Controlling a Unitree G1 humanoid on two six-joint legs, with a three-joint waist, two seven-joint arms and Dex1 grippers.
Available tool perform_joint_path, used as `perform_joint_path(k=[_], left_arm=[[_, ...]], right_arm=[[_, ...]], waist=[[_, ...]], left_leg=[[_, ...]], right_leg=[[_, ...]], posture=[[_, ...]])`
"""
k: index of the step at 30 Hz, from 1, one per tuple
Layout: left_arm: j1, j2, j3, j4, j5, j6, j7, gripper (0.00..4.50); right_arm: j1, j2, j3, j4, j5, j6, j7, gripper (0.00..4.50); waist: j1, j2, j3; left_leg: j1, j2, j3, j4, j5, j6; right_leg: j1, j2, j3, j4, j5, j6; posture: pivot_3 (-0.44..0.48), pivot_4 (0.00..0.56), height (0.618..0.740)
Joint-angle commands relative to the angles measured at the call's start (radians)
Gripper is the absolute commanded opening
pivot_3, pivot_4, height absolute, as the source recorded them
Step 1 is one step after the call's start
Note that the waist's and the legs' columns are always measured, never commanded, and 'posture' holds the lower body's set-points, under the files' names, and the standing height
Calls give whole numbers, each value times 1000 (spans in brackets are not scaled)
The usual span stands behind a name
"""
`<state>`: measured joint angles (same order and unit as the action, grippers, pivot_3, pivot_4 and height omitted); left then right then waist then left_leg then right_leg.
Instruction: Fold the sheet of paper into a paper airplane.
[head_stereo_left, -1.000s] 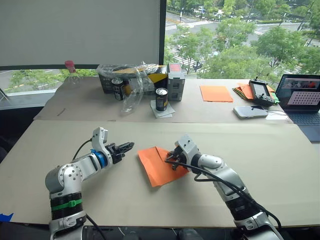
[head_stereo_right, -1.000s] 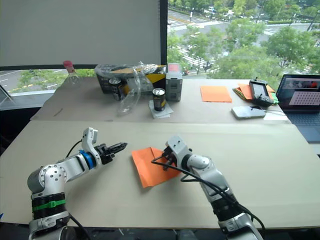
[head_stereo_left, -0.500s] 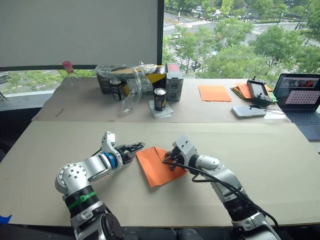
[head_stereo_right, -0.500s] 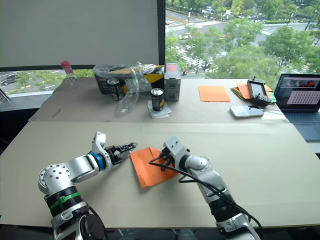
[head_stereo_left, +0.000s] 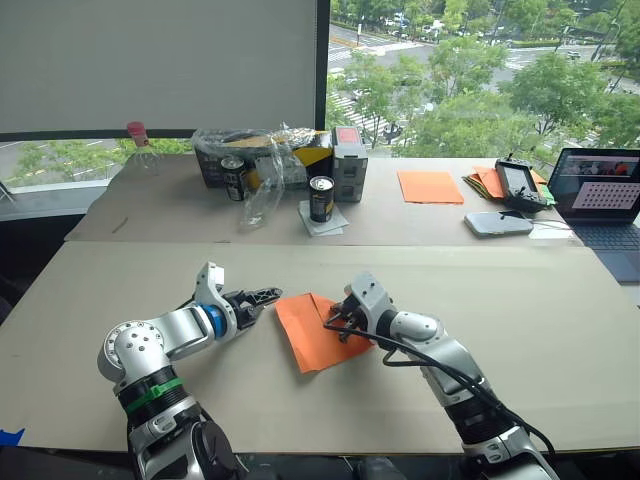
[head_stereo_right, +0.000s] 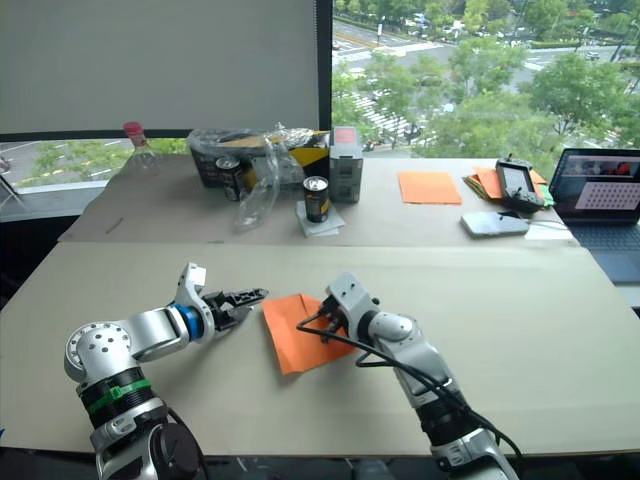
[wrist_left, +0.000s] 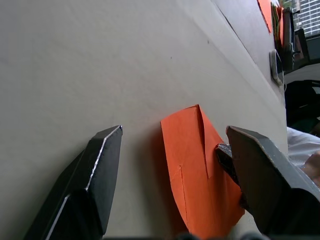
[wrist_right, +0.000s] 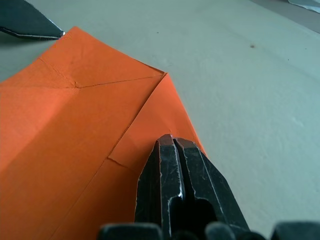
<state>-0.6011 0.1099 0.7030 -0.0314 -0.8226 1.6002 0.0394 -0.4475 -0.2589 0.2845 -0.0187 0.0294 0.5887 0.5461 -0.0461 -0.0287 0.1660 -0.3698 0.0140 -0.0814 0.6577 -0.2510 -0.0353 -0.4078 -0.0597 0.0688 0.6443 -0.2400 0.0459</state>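
While the sheet of paper (head_stereo_left: 318, 329) lay creased on the tabletop (head_stereo_left: 520, 300), right hand (head_stereo_left: 338, 322) pressed together on its right edge, left hand (head_stereo_left: 268, 296) spread apart just left of it

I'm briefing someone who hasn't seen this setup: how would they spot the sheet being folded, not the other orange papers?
On the near table, look between the two robot arms. The sheet of paper lies flat there, with the shut right pincer pressing on it and the open left pincer at its edge. Unlike the smooth orange sheet on the far table, it is creased, with a folded-over flap.
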Motion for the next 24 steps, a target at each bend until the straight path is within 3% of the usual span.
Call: perform_joint_path(k=[1, 7, 11, 15, 17, 18, 22, 24], left_arm=[[-26, -25, 16, 51, -10, 14, -6, 3541], [-62, -84, 27, 87, -16, 14, 10, 3541], [-79, -116, 38, 89, -14, 14, 27, 2626], [-77, -109, 32, 95, -3, 14, 33, 1022], [-71, -93, 11, 88, 4, 14, 21, 613], [-67, -82, -9, 79, 13, 4, 11, 85], [-87, 19, -172, 113, 40, -45, -98, 37], [-98, 86, -325, 130, 68, -96, -196, 37]], right_arm=[[14, 5, 15, 1, -4, -6, 3, 0], [21, 7, 10, -9, -8, -2, -4, 0], [25, 8, 8, -15, -9, 4, -11, 0], [30, 8, -1, -26, -9, 13, -19, 0], [32, 8, -8, -37, -6, 20, -25, 0], [34, 8, -11, -47, -2, 25, -26, 0], [35, -13, -44, -146, 46, 80, 7, 0], [15, -26, -65, -184, 76, 119, 25, 0]], waist=[[1, 0, 0], [4, 0, 0], [2, 0, 0], [0, 0, 0], [1, 0, 0], [1, 0, 0], [1, -1, 1], [2, -1, 1]], left_leg=[[0, 0, 0, 0, 0, 0], [0, 0, 0, 0, 0, 0], [0, 0, 0, 0, 0, -1], [0, 0, 0, 0, -1, -1], [0, 0, 0, 0, -1, -1], [-1, 0, 0, 0, -1, -1], [-2, 0, 0, 0, 0, -2], [-3, 0, 0, 0, 0, -4]], right_leg=[[1, 0, 0, 0, 0, 0], [2, 0, 0, -2, 0, 0], [2, 0, 0, -2, 0, 0], [1, 0, 0, -2, 0, 0], [1, 0, 0, -3, 0, 0], [1, 0, 0, -3, 0, 0], [0, 0, 0, -3, 0, 0], [-2, 0, 0, -2, 0, 0]], posture=[[0, 150, 730], [0, 150, 730], [0, 150, 730], [0, 150, 730], [0, 150, 730], [0, 150, 730], [0, 150, 730], [0, 150, 730]])
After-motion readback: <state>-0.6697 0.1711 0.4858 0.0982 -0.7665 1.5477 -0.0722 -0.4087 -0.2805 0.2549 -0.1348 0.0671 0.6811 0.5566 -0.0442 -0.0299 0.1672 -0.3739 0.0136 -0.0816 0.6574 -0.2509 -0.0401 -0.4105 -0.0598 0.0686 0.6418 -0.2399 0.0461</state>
